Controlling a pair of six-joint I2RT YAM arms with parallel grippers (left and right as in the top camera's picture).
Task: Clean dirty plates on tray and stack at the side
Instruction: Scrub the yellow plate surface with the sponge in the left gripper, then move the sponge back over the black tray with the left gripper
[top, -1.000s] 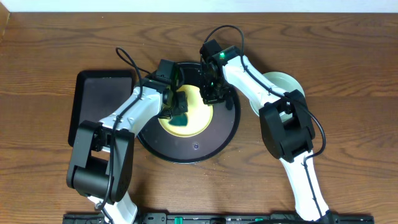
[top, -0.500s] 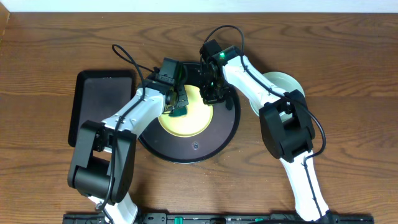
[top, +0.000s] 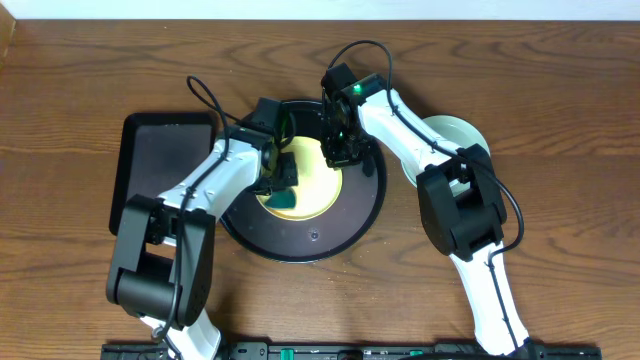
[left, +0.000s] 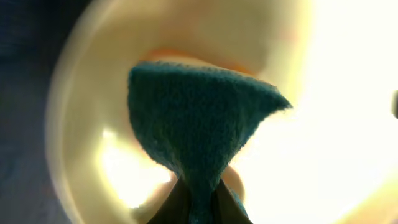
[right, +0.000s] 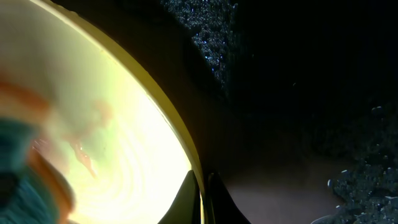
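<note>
Your left arm (top: 215, 178) and right arm (top: 405, 128) match: white shells, black joints, looping black cables; a green light (top: 354, 89) glows on the right.

No text, label, brand mark, number or sign can be read in any of the views.
</note>
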